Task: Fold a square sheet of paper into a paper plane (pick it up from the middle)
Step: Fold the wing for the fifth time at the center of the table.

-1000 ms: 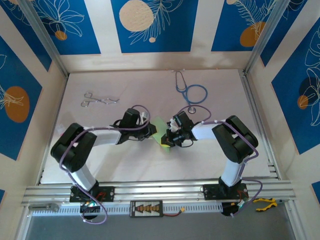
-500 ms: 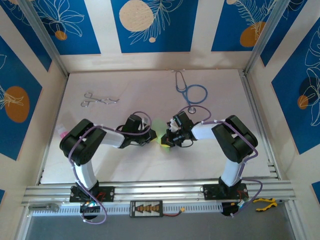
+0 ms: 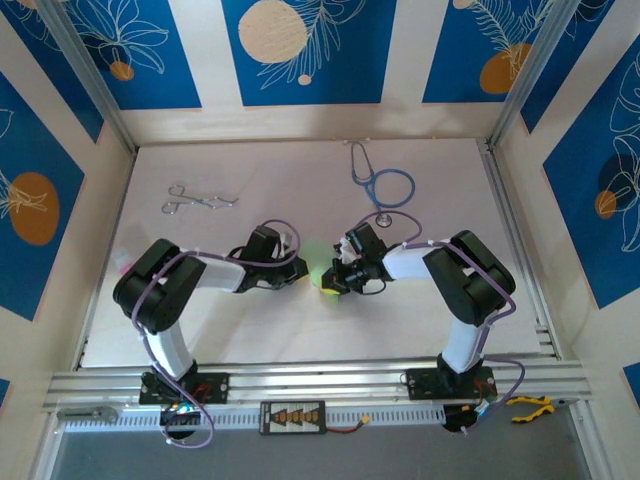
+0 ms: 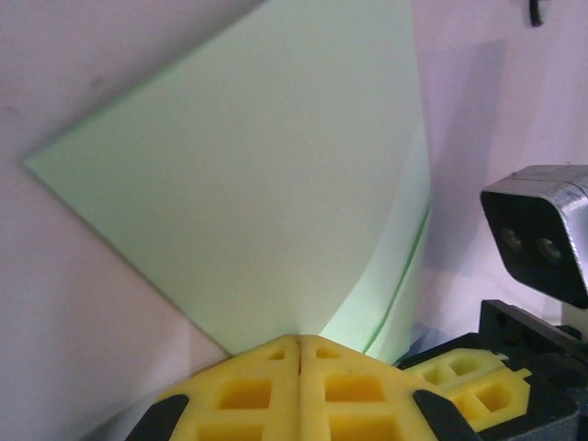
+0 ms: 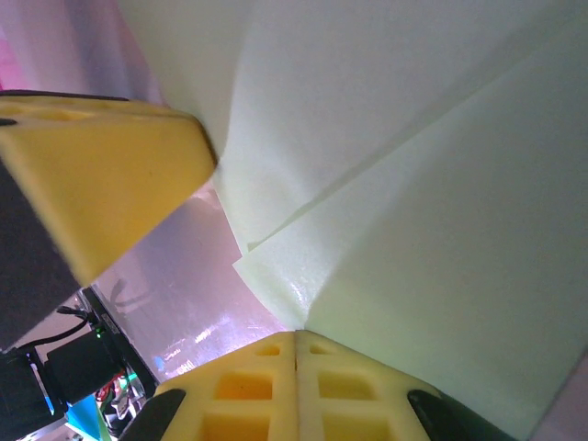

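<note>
Pale green square sheet of paper (image 3: 317,250): we saw it at the middle of the top frame, raised off the table between the two grippers and bent rather than flat.
Sheet from the left wrist: it spread across the centre and upper part of the frame, with one corner pointing to the left edge. Its right side curled down toward the bottom centre.
Sheet from the right wrist: we saw two layers, with a corner of one lying over the other near the lower middle of the frame.
Left gripper (image 4: 299,344): it was clenched on the sheet's near edge, its yellow fingers pressed together at the bottom centre.
Right gripper (image 5: 296,335): it too was clamped on the sheet, its yellow fingers meeting at the bottom centre with the paper rising out of the seam.
Grippers together: they sat just beside each other at mid-frame from above. One yellow left finger (image 5: 101,175) touched the paper at the left of the right wrist frame.
Table (image 3: 290,180): it was a pale, plain surface under both arms.
Stethoscope (image 3: 382,186): blue, it lay right of centre in the upper part of the frame, near the right arm but apart from the sheet.
Metal forceps (image 3: 198,200): they lay at upper left, well apart from the sheet.
</note>
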Action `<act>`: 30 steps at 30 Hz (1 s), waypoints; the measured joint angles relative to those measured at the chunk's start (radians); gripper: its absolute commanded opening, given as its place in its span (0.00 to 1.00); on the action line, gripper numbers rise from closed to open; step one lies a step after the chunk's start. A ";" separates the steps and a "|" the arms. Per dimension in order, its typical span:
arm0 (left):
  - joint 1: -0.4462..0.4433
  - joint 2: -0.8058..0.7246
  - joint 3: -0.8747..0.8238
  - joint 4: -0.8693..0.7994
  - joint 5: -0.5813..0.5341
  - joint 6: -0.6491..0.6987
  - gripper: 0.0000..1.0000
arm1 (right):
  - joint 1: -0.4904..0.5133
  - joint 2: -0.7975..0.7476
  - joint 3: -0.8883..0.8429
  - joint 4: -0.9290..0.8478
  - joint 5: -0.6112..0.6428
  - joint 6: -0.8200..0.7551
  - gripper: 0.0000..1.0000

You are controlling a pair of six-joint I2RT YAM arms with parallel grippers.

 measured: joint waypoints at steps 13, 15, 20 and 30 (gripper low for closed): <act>-0.002 -0.131 0.038 -0.206 -0.080 0.040 0.08 | 0.000 0.006 0.007 0.000 -0.008 0.004 0.00; -0.027 -0.136 0.048 -0.204 -0.083 0.027 0.07 | 0.002 0.007 0.008 0.000 -0.008 0.004 0.00; -0.108 -0.112 0.052 -0.167 -0.079 -0.023 0.07 | 0.002 0.008 0.008 0.000 -0.007 0.008 0.00; -0.124 -0.010 0.068 -0.137 -0.103 -0.067 0.05 | 0.002 0.008 0.009 0.000 -0.008 0.015 0.00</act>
